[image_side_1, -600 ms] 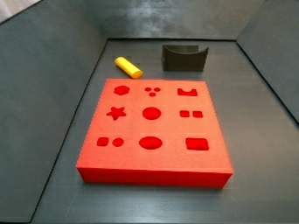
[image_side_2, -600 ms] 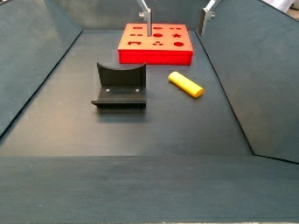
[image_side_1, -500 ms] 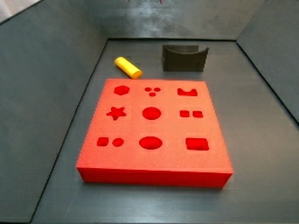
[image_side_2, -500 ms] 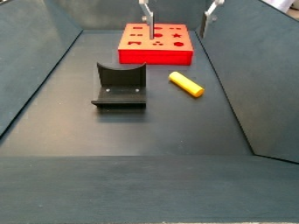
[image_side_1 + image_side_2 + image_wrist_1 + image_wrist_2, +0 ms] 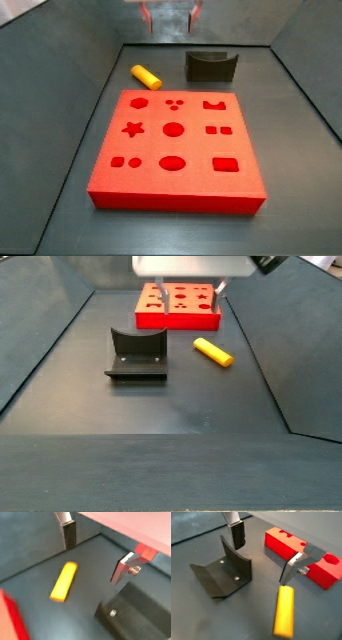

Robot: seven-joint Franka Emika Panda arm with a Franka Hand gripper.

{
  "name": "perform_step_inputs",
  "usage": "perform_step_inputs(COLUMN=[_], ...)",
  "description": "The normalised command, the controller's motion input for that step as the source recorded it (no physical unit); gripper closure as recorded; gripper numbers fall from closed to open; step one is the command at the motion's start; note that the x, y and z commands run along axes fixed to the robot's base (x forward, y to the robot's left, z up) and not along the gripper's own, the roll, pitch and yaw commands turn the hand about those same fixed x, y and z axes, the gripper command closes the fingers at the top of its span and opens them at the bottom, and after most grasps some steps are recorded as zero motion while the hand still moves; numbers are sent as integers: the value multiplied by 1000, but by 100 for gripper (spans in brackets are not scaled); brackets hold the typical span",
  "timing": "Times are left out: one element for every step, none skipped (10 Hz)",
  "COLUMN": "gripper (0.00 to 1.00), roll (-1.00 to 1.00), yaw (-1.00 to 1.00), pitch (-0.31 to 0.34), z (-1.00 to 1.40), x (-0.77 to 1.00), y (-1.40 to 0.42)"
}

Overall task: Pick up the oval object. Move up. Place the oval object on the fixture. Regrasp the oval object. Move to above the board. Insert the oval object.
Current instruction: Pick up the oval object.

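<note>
The yellow oval object (image 5: 144, 76) lies flat on the dark floor near the red board (image 5: 174, 150), beside the dark fixture (image 5: 210, 66). In both wrist views it shows below the gripper (image 5: 93, 554), off to one side of the gap: oval object (image 5: 64, 581), oval object (image 5: 284, 611). The gripper (image 5: 170, 22) hangs high above the floor, open, with nothing between its silver fingers (image 5: 236, 534). From the opposite side, the gripper (image 5: 189, 296) sits over the board's (image 5: 178, 306) near edge, with the oval object (image 5: 211, 351) and the fixture (image 5: 136, 354) closer to the camera.
Sloping grey walls (image 5: 74, 70) enclose the floor on all sides. The fixture (image 5: 221, 574) stands close under one finger, and a corner of the board (image 5: 301, 554) lies under the other. The board's edge (image 5: 10, 619) also shows beside the oval object.
The gripper has come down into view: it was out of sight in one side view and only its fingertips showed in the other. The oval object, fixture and board have not moved.
</note>
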Motion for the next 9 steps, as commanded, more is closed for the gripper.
perform_step_inputs(gripper=[0,0,0,0,0,0,0,0,0], roll=[30,39,24,34,127,1,0,-4,39], yaw=[574,586,609,620,511,209,-37,0,-71], pitch=[0,11,0,-80,-150,-164,-69,0,-181], z=[-1000,-1000,-989,-931,-863,-551,-169,0,-363], x=[134,94,0,-226,-380,-614,-449,0,-326], y=[-554,-549,-463,-289,-263,180,94,0,0])
